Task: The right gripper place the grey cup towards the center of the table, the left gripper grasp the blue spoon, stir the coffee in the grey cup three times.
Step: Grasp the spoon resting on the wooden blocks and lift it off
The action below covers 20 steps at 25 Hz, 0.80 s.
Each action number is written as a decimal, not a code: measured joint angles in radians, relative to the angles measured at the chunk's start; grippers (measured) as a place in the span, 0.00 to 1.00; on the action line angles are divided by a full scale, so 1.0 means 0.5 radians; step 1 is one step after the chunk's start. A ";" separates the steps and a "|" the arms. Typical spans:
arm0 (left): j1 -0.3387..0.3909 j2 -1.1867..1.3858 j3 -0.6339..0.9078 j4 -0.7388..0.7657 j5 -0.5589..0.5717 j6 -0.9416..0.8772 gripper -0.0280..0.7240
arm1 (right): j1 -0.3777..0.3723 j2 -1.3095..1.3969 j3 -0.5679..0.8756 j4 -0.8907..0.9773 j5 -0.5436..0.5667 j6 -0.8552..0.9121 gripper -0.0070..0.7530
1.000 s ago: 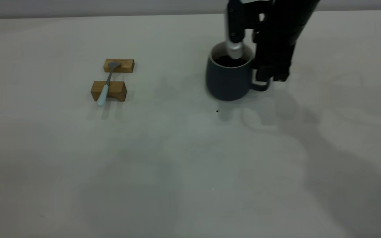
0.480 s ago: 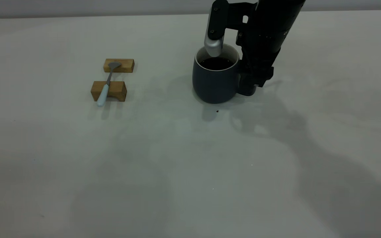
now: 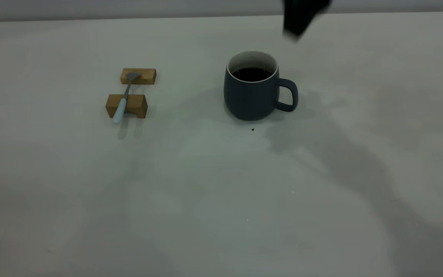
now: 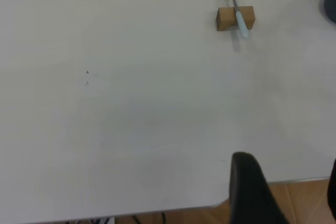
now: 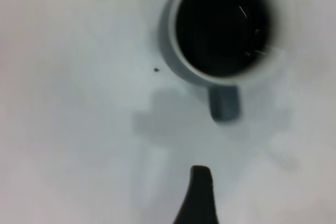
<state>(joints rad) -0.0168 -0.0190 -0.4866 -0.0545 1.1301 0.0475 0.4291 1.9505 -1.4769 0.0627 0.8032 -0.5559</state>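
Observation:
The grey cup stands upright near the middle of the table, its handle pointing right and dark coffee inside. My right gripper hangs blurred above and behind the cup, clear of it and holding nothing. In the right wrist view the cup lies below, and one dark finger shows with no partner near it. The blue spoon rests across two wooden blocks at the left. My left gripper is open over the table's near edge, far from the spoon.
The two brown wooden blocks hold the spoon off the tabletop. A tiny dark speck lies just in front of the cup. The table edge and brown floor show in the left wrist view.
The right gripper carried the cup a little to the left, set it down, let go and rose up and back. The spoon and blocks have not moved.

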 joint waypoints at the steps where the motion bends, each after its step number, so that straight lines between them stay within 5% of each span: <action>1: 0.000 0.000 0.000 0.000 0.000 0.000 0.61 | 0.000 -0.119 0.000 -0.048 0.106 0.121 0.97; 8: 0.000 0.000 0.000 0.000 0.000 0.000 0.61 | 0.000 -0.761 0.000 -0.212 0.805 0.724 0.97; 12: 0.000 0.000 0.000 0.000 0.000 -0.002 0.61 | 0.000 -1.065 0.112 -0.217 0.842 0.889 0.96; 20: 0.000 0.000 0.000 0.000 0.000 -0.002 0.61 | 0.000 -1.972 0.822 -0.196 0.869 1.011 0.95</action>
<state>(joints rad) -0.0168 -0.0190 -0.4866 -0.0545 1.1301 0.0463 0.4291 0.9647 -1.0661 -0.0351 1.2375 -0.0507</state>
